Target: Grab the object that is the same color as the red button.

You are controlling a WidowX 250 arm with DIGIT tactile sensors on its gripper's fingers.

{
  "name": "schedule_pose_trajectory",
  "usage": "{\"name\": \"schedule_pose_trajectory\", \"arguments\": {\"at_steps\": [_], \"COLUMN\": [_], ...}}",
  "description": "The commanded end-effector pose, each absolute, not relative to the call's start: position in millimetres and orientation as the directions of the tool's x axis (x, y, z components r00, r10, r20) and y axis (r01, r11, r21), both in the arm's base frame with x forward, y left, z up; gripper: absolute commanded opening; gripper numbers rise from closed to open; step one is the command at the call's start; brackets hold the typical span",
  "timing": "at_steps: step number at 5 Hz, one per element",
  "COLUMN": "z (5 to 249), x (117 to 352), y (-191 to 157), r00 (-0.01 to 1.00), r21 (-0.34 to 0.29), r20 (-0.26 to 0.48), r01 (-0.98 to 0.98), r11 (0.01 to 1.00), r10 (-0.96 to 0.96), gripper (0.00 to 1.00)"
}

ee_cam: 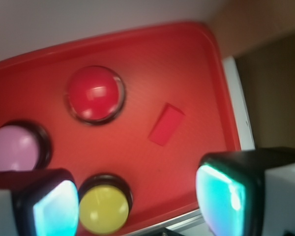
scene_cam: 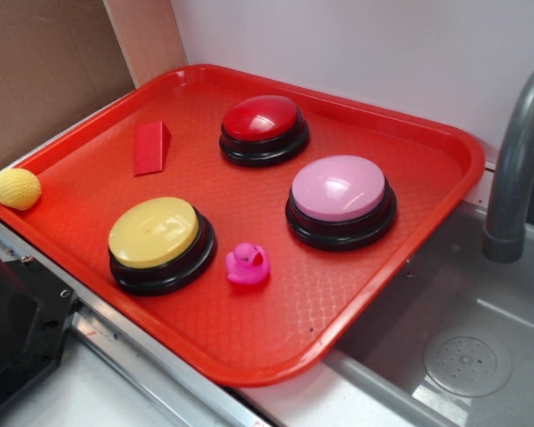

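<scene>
On red tray point(scene_cam: 445, 151): wedge point(scene_cam: 150, 148) (buttons too)

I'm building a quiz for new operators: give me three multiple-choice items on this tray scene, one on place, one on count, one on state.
1. Where does the red wedge block lie?
A. On the red tray, left of the red button
B. In the sink
C. On top of the yellow button

2. How many dome buttons stand on the tray?
A. Two
B. Three
C. Four

3. How is the pincer?
A. Shut on the wedge
B. Shut on the duck
C. Open, holding nothing

Answers:
1 A, the exterior view shows it flat on the tray beside the red button.
2 B, red, pink button and yellow button.
3 C, the wrist view shows its fingers spread with only tray between them.
</scene>
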State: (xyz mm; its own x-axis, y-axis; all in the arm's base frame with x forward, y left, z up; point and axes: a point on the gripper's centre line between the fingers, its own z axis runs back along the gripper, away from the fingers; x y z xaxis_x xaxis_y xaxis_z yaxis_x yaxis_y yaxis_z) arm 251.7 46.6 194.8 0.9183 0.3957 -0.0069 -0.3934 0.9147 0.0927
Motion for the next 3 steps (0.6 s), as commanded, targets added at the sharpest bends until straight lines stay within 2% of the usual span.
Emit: {"name": "schedule_pose_trajectory", "arguments": {"at_steps": [1, 2, 3], "z": [152, 122, 83], "x": [219, 221, 233], "y": [121, 134, 133], "r00": [0.813, 0.813, 0.812], "r21": [0.014, 0.018, 0.031], "r20": [-0.002, -0.035, -0.087], "r01": [-0.583, -0.58, -0.576], "r11": [0.813, 0.814, 0.817], "r10": [0.583, 0.581, 0.577], "gripper": [1.0, 1.0, 1.0]}}
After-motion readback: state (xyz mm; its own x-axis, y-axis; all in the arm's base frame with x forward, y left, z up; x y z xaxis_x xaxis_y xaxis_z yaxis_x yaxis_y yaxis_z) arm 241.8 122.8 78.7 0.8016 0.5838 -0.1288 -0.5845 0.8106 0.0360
